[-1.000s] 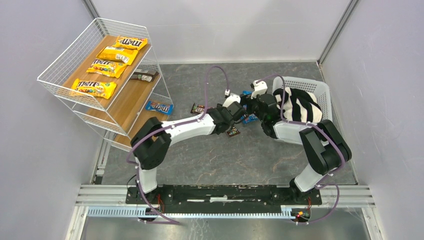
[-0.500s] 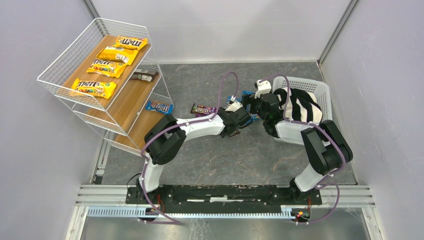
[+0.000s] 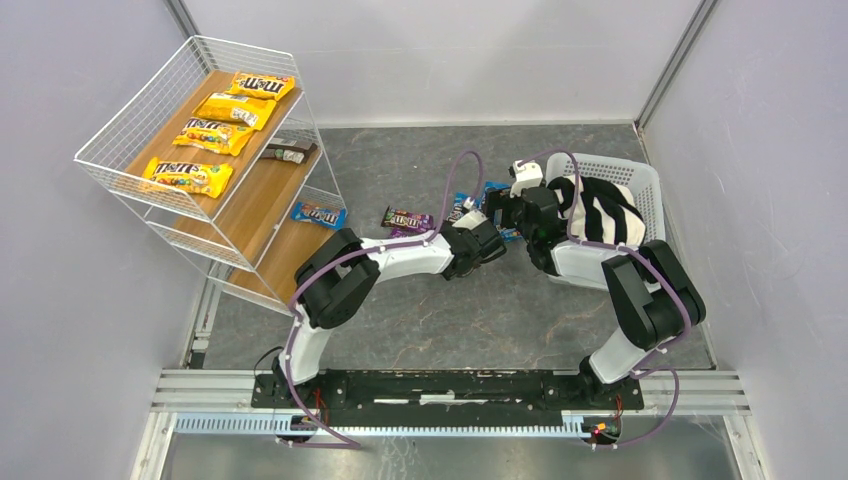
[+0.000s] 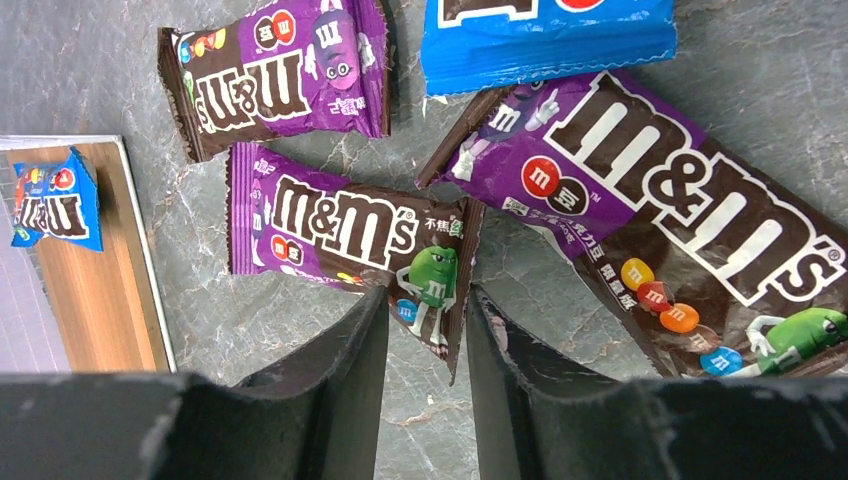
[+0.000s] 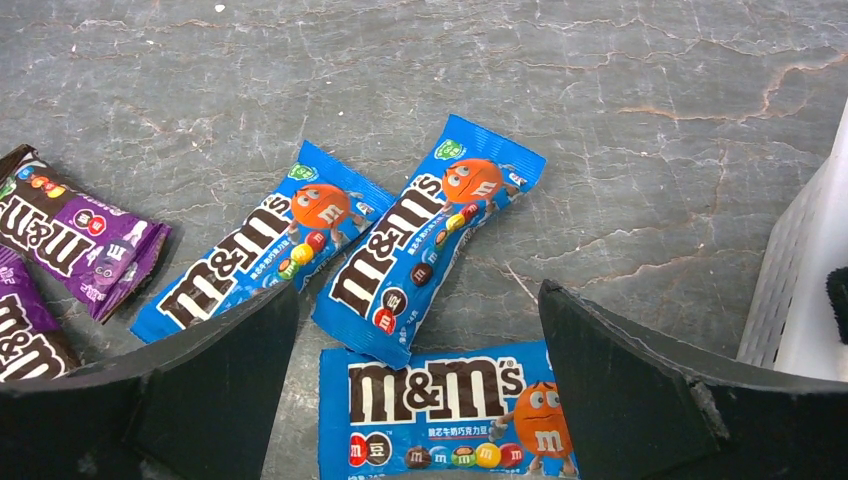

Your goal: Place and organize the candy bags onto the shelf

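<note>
Moved: left hand (image 4: 428, 300) farther right | narrowly apart astride purple bag (image 4: 340, 230) corner, contact unclear | right hand (image 5: 417, 295) wide apart

Pretty bright and even from overhead, only faint soft shadows on the grey table (image 3: 420, 300), mild sheen on the glossy candy bags (image 4: 340, 225), wrist views crisp on the print but softer and darker along the bottom edge.
</note>
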Available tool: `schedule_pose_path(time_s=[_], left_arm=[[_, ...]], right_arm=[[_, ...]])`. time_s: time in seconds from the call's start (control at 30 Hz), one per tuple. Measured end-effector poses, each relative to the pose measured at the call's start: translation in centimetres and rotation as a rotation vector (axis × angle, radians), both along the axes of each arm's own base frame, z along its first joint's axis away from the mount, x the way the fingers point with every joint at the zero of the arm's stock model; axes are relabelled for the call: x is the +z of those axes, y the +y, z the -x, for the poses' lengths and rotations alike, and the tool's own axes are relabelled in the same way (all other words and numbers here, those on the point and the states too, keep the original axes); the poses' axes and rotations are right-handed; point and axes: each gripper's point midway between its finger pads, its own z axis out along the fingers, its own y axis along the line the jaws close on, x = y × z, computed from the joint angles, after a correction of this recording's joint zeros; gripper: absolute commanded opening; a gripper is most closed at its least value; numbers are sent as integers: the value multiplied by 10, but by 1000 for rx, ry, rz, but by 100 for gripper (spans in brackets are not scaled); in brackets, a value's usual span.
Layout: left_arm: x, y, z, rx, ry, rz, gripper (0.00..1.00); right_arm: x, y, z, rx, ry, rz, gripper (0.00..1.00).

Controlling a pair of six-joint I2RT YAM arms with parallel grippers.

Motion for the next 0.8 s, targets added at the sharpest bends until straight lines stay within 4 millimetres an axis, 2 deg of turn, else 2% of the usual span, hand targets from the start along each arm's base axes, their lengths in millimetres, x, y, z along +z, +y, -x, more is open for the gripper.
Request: schedule_pose_path(time_s=[0.1,0.3,0.43,0.5,0.6,0.8], left_arm=[[-3,1,0,-1,-5,-13,37],[-13,6,4,-9,-6,-41,19],[-13,10,5,-11,-19,-61,3],[-9,15,7,-18,-20,-67,2],[10,23,11,-23,-29,-70,2],[78,49,21,-10,-82,-86,2]], right_arm=[[0,-1,0,-1,1,-1,98],[0,0,0,6,2,-5,98],[0,3,1,21,4,-13,98],[1,7,2,36,3,-21,98],[2,11,3,49,0,-28,98],[3,14,4,59,-1,-38,98]])
